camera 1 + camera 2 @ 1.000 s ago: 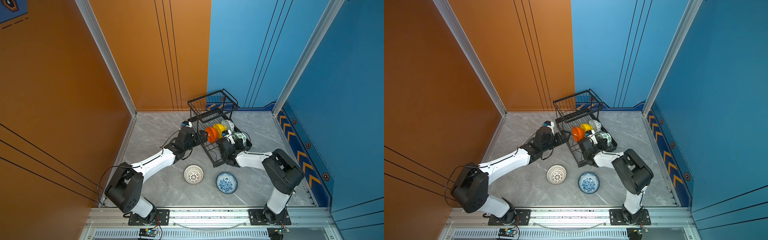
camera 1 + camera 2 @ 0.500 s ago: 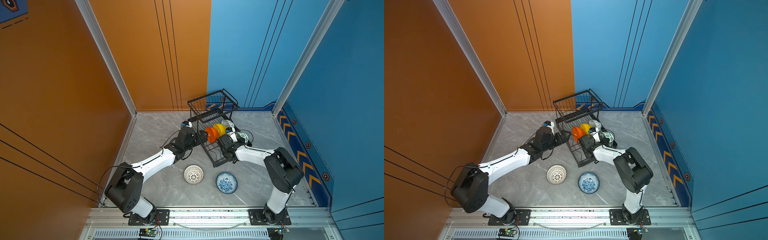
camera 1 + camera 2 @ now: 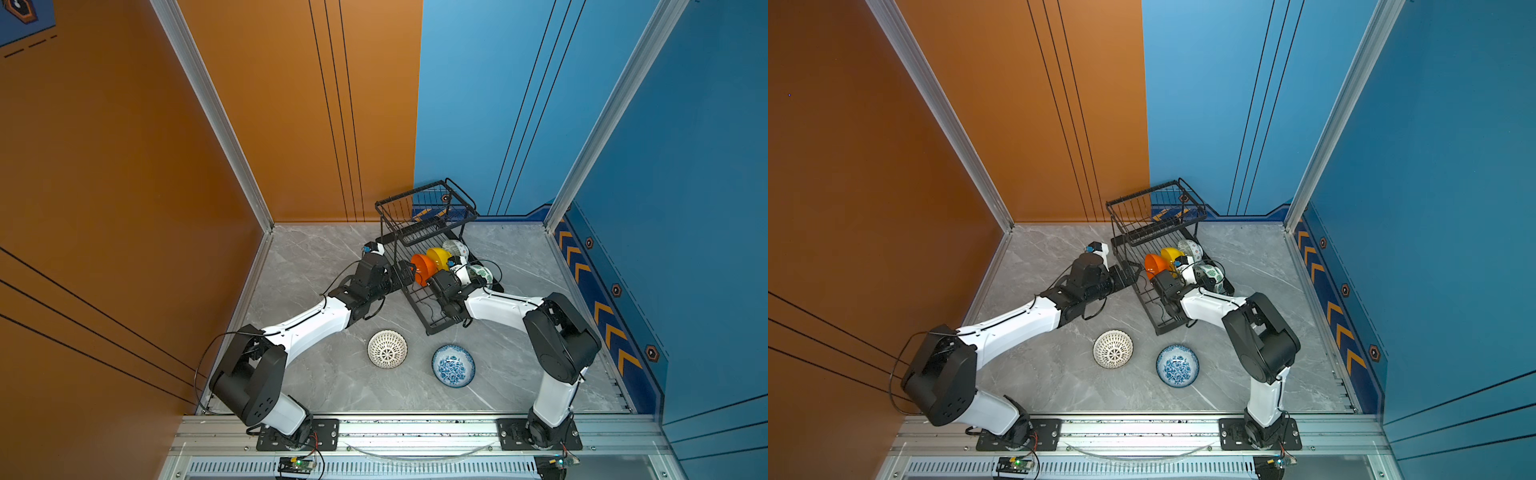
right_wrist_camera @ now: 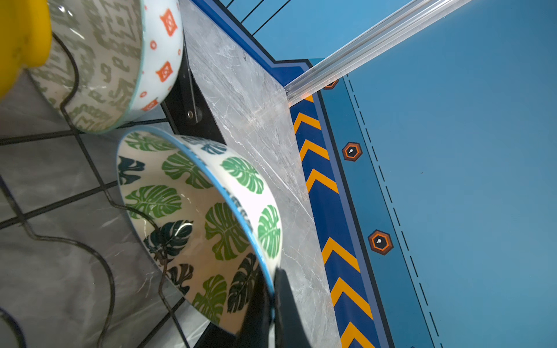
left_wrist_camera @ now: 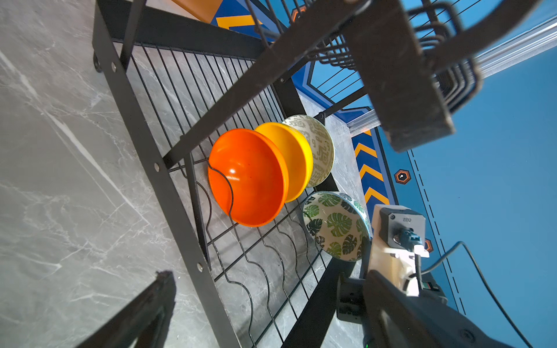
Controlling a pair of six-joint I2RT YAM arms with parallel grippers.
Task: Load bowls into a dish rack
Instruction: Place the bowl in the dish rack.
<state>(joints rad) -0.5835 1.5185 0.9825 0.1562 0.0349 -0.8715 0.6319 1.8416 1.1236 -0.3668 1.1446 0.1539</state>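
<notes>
The left arm (image 3: 316, 320) stretches low over the table (image 3: 307, 257). The left gripper (image 3: 404, 274), jaws wide apart, is at the side of the dish rack (image 3: 432, 322), near the orange bowl (image 3: 420, 268). The right arm (image 3: 498, 305) bends in, and the right gripper (image 4: 272, 307) is clamped on the rim of the leaf-patterned bowl (image 4: 196, 217), which is tilted on edge inside the rack. In both top views its fingertips are hidden.

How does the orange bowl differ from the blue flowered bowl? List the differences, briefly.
Place: the orange bowl sits inside the rack; the blue flowered bowl lies outside it on the table.
Pose: the orange bowl stands on edge between the wire dividers; the blue flowered bowl rests flat, mouth up.
Look: the orange bowl is plain; the blue flowered bowl is white with a blue pattern.
Shared: both are small round bowls of similar size.
</notes>
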